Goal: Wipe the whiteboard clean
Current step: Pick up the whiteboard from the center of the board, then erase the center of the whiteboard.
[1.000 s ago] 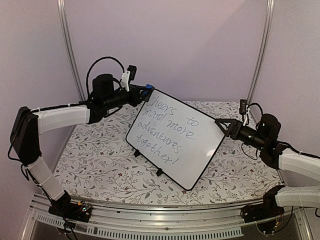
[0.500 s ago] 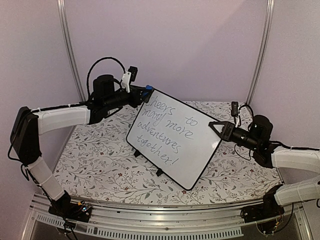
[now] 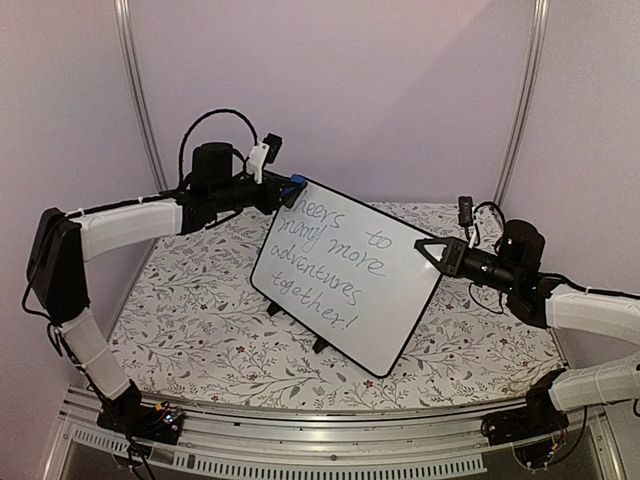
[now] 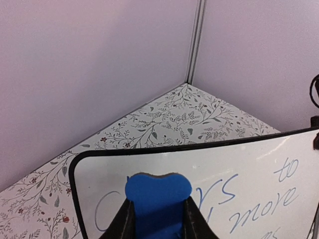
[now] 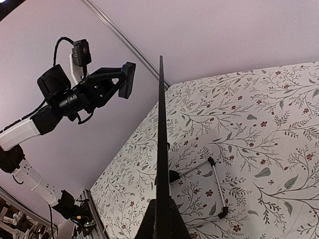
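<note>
Lilac walls (image 3: 400,90) and a flower-patterned bench (image 3: 190,320) form the setting. At the middle of the bench the whiteboard (image 3: 340,290) stands on small black feet (image 3: 318,345), leaning back so that its written face is turned up and toward the near edge. In the top view its long axis runs on a slant, from the far left corner down to the right corner, and the short sides drop toward the near edge. Grey handwriting (image 3: 335,265) follows that axis in four lines: "cheers to / many more / adventures / together!".

At the far left corner of the whiteboard the left tool (image 3: 290,190) is clamped on a blue eraser (image 3: 294,186). The left wrist view shows the eraser (image 4: 157,194) gripped between the two fingers (image 4: 124,224) just below the board's upper black frame, covering the first letters of the top line. Whether it touches the face cannot be told.

At the right corner of the whiteboard the right tool (image 3: 428,247) is closed on the board's edge. The right wrist view looks along the board edge-on (image 5: 161,124), a thin dark line that runs straight into the closed fingers (image 5: 149,226). Behind the whiteboard in that view a wire stand (image 5: 215,184) rests on the bench, and beyond the far end of the whiteboard the left tool (image 5: 125,79) is seen from the side.
</note>
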`<state>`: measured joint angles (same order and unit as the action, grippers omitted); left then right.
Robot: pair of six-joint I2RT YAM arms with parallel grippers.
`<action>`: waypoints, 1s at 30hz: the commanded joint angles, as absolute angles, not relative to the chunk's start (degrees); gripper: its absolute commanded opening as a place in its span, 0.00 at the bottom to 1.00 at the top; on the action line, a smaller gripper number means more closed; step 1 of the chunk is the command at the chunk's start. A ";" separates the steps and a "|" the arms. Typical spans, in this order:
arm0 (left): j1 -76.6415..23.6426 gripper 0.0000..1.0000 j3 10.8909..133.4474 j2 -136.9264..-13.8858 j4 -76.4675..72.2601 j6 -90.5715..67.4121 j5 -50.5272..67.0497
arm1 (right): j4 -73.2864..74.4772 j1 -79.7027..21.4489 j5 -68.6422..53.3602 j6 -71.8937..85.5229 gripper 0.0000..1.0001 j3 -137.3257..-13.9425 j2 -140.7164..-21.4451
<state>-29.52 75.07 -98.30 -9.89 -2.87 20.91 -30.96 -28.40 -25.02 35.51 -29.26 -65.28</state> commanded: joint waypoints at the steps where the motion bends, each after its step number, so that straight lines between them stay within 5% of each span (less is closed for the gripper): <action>1: -29.10 0.05 77.43 -100.04 -4.88 0.75 17.22 | -24.21 -28.65 -27.29 30.56 0.00 -34.38 -63.13; 30: -29.14 0.00 72.43 -102.85 -8.16 -1.48 8.56 | -17.07 -28.65 -33.05 25.86 0.00 -36.92 -63.43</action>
<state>-29.45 75.05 -101.82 -6.59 0.34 8.73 -17.98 -28.18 -28.40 29.30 -35.62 -62.85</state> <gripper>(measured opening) 0.262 0.038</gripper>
